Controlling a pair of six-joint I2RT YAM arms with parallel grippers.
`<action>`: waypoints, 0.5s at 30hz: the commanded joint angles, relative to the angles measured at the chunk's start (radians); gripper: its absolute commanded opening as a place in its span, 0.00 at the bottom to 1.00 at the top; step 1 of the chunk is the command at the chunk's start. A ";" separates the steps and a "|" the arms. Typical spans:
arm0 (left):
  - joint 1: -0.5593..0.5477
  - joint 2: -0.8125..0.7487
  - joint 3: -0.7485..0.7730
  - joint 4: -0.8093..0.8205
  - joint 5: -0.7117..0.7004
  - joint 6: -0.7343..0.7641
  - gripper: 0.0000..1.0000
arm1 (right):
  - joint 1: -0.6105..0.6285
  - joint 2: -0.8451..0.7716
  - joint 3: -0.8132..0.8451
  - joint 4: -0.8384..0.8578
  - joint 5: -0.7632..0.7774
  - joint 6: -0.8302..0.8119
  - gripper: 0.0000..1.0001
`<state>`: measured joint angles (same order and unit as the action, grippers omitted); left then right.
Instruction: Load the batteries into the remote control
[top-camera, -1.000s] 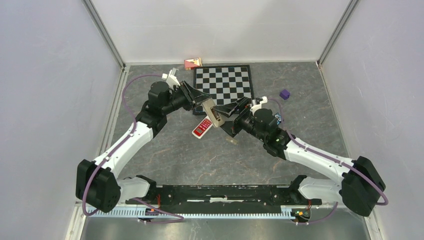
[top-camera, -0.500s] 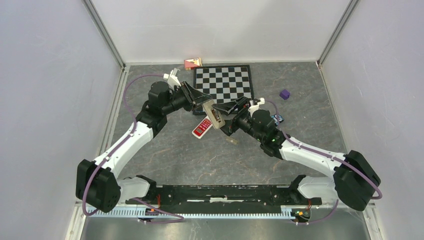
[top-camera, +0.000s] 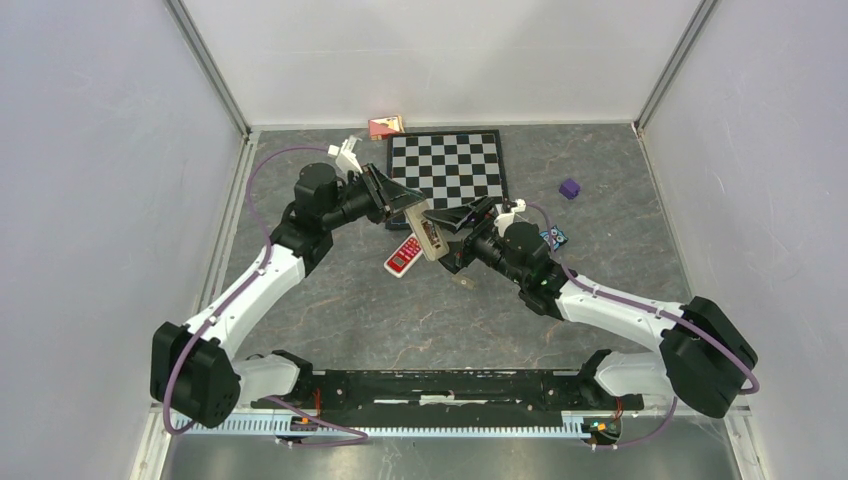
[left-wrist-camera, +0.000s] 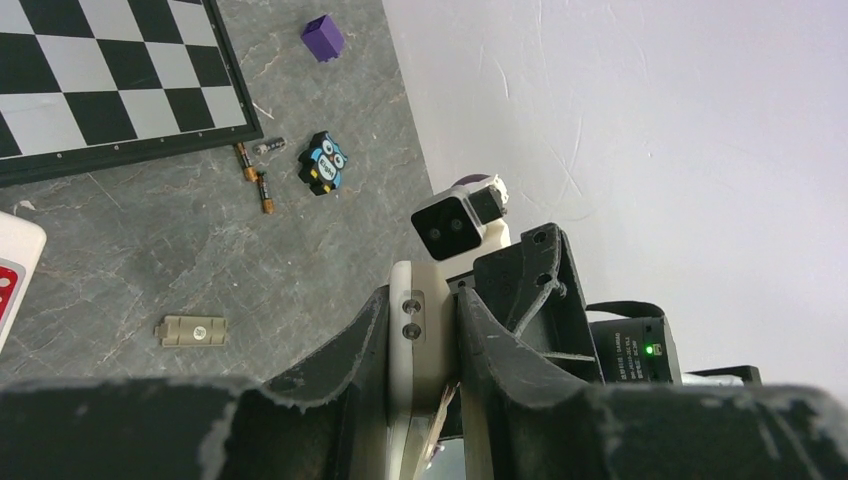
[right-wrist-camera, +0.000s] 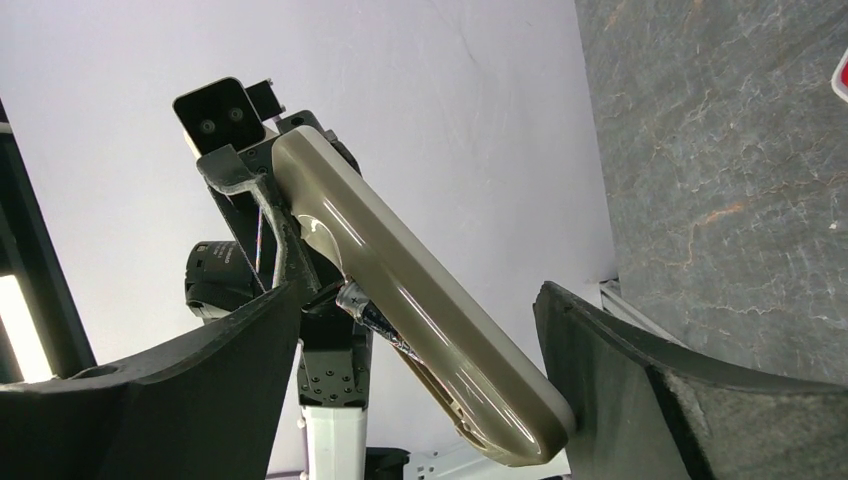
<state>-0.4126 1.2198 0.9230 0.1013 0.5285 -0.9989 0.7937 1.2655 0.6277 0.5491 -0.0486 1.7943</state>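
Observation:
My left gripper (top-camera: 412, 213) is shut on a beige remote control (top-camera: 430, 235) and holds it tilted above the table; in the left wrist view the remote (left-wrist-camera: 424, 340) sits edge-on between the jaws of my left gripper (left-wrist-camera: 425, 300). My right gripper (top-camera: 456, 222) is open, with its jaws wide on either side of the remote (right-wrist-camera: 430, 320). One battery (right-wrist-camera: 372, 312) sticks out slantwise from the remote's underside. Two dark batteries (left-wrist-camera: 256, 176) and a silvery one lie on the table beside the chessboard.
A red and white remote (top-camera: 403, 255) lies under the held one. A beige battery cover (top-camera: 463, 281) lies nearby, also in the left wrist view (left-wrist-camera: 192, 330). A chessboard (top-camera: 447, 165), purple cube (top-camera: 569, 188), owl figure (left-wrist-camera: 323, 163) and red box (top-camera: 385, 126) lie further back.
My right arm has only turned a little, keeping its open jaws around the held remote. My left gripper has kept the remote almost in place.

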 joint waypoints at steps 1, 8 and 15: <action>-0.005 -0.038 0.023 0.013 0.044 0.051 0.02 | -0.003 0.005 0.004 0.101 -0.017 0.030 0.90; -0.005 -0.050 0.007 0.040 0.055 0.044 0.02 | -0.005 0.006 -0.005 0.121 -0.029 0.029 0.80; -0.006 -0.049 0.010 0.040 0.060 0.040 0.02 | -0.005 0.006 -0.015 0.131 -0.042 0.026 0.75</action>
<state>-0.4126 1.1938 0.9230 0.1139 0.5430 -0.9909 0.7910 1.2732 0.6178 0.5922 -0.0841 1.8095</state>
